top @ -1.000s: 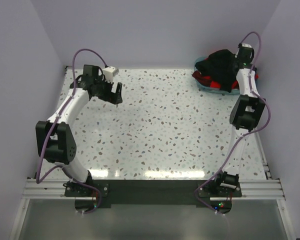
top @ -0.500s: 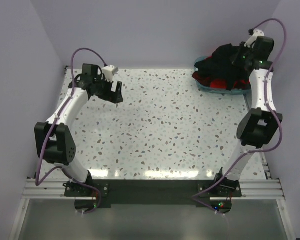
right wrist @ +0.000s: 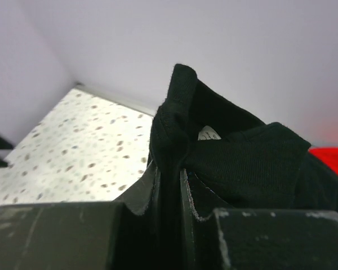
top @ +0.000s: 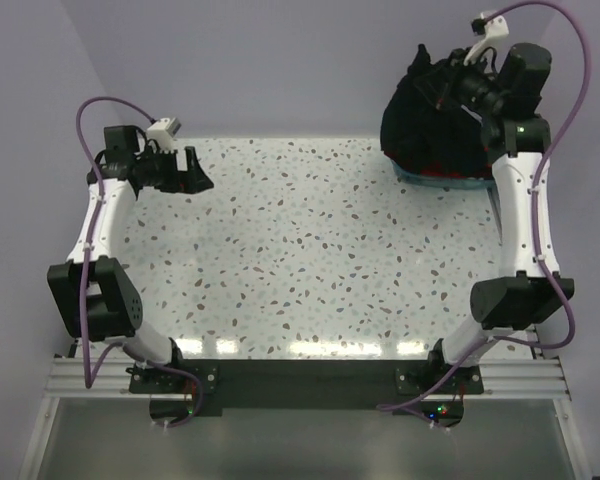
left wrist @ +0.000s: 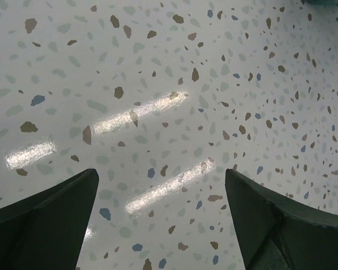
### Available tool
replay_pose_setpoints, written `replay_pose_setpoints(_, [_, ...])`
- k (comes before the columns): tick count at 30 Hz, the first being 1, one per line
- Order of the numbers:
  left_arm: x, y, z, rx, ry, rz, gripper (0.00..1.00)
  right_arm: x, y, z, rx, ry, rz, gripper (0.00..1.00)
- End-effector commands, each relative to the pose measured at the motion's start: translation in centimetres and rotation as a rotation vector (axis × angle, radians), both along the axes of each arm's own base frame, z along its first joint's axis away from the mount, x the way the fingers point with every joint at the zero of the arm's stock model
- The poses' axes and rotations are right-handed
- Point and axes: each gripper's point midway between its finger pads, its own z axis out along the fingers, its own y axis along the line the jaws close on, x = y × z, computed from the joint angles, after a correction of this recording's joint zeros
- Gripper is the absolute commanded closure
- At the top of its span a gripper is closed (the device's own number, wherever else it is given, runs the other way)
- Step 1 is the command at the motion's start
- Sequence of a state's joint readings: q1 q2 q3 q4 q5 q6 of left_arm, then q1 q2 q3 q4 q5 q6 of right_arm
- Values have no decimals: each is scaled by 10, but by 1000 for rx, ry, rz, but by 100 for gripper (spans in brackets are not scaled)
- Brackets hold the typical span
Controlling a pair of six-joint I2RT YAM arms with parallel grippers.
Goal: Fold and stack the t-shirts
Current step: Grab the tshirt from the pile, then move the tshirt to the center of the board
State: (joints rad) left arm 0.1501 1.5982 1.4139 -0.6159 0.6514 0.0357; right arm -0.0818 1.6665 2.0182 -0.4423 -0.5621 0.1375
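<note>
Table [top: 320, 260]: pale speckled top. No garment lies on the open surface.
Basket [top: 445, 181]: light blue plastic, at the far right corner of the table. Mostly hidden under hanging cloth.
Black t-shirt [top: 420, 125]: bunched and unfolded. It is held up above the basket at the far right corner, hanging in a loose mass, with its lower part reaching the basket. A neck label shows in the right wrist view, so the grip looks to be at or near the collar.
Red t-shirt [right wrist: 332, 163]: crumpled in the basket below and behind the black one, with only a sliver visible. Nothing grips it.
Right gripper [right wrist: 170, 191]: raised high over the far right corner. Its jaws are closed to a narrow gap on a fold of the black t-shirt, and the cloth stands up between them.
Left gripper [left wrist: 161, 174]: over the far left part of the table and tilted down at the bare top. Its jaws are spread wide and hold nothing.
Done so far: nothing folded and nothing stacked.
Step in hand: judged to be drawing the black t-shirt out of the basket.
Left to do: carry the black t-shirt onto the table, spread and fold it. Then fetch the red t-shirt, fold it, and stack the two.
</note>
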Motion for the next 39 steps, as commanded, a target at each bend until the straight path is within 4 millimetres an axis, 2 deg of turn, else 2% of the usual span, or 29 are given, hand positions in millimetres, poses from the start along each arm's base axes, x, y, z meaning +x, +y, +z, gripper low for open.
replay_pose_setpoints(1, [-10,-15,55,-27,-148,-57,0,-67,63,86,0,-240,197,100])
replay_pose_setpoints(3, [-15,-15,65,-16,-182,-56,0,-81,84,98,27,-266,253,100])
replay_pose_setpoints(4, [-17,-15,67,-13,-188,-56,0,-91,91,113,50,-297,270,100])
replay_pose_setpoints(6, [-21,-15,74,-10,-206,-54,0,-102,105,129,85,-330,310,100])
replay_pose_setpoints(7, [-23,-16,76,-10,-210,-56,0,-111,109,143,116,-351,324,100])
replay_pose_setpoints(10, [-27,-15,83,-6,-229,-49,0,-129,122,166,167,-393,372,100])
replay_pose_setpoints(12, [-30,-16,87,-1,-242,-47,0,-136,130,168,186,-390,407,100])
replay_pose_setpoints(14, [-33,-15,86,3,-243,-45,0,-140,132,161,182,-375,417,100])
replay_pose_setpoints(16, [-36,-15,86,7,-247,-46,0,-127,134,127,167,-292,409,100])
replay_pose_setpoints(17, [-38,-15,82,12,-243,-46,0,-133,133,117,158,-271,408,100])
replay_pose_setpoints(18, [-39,-14,80,18,-239,-48,0,-131,134,95,151,-206,408,100])
replay_pose_setpoints(19, [-41,-13,77,34,-242,-58,0,-118,135,42,117,-91,402,90])
replay_pose_setpoints(20, [-43,-13,69,45,-231,-71,0,-120,134,14,95,-27,399,71])
replay_pose_setpoints(21, [-49,-15,63,51,-212,-94,0,-120,123,-29,55,105,333,53])
replay_pose_setpoints(22, [-52,-13,56,97,-223,-135,0,-117,112,-82,-43,197,305,25])
replay_pose_setpoints(23, [-58,-14,44,117,-202,-163,0,-118,102,-112,-114,256,280,19])
replay_pose_setpoints(24, [-66,-11,33,145,-168,-178,0,-115,74,-145,-212,343,163,17])
replay_pose_setpoints(25, [-70,-8,24,187,-169,-216,0,-118,60,-178,-267,412,151,16])
replay_pose_setpoints(26, [-78,-9,11,204,-141,-250,0,-120,48,-192,-293,452,141,16])
replay_pose_setpoints(27, [-93,-10,-1,218,-90,-291,0,-123,25,-214,-339,509,106,17])
replay_pose_setpoints(28, [-98,-9,-11,266,-92,-349,0,-124,16,-227,-368,547,93,18])
replay_pose_setpoints(29, [-115,-11,-28,291,-32,-394,0,-129,9,-238,-398,585,100,20])
replay_pose_setpoints(31, [-129,-13,-46,376,-27,-505,0,-148,5,-262,-478,679,183,22])
replay_pose_setpoints(32, [-146,-21,-61,398,5,-567,0,-154,5,-268,-491,702,207,23])
replay_pose_setpoints(33, [-153,-20,-70,450,25,-600,0,-169,5,-281,-522,752,259,24])
replay_pose_setpoints(35, [-172,-23,-92,526,45,-692,0,-181,4,-302,-572,819,291,26])
replay_pose_setpoints(37, [-182,-22,-107,558,61,-741,1,-203,1,-323,-632,904,358,36])
replay_pose_setpoints(39, [-193,-17,-127,591,107,-786,3,-220,-1,-341,-677,970,405,37])
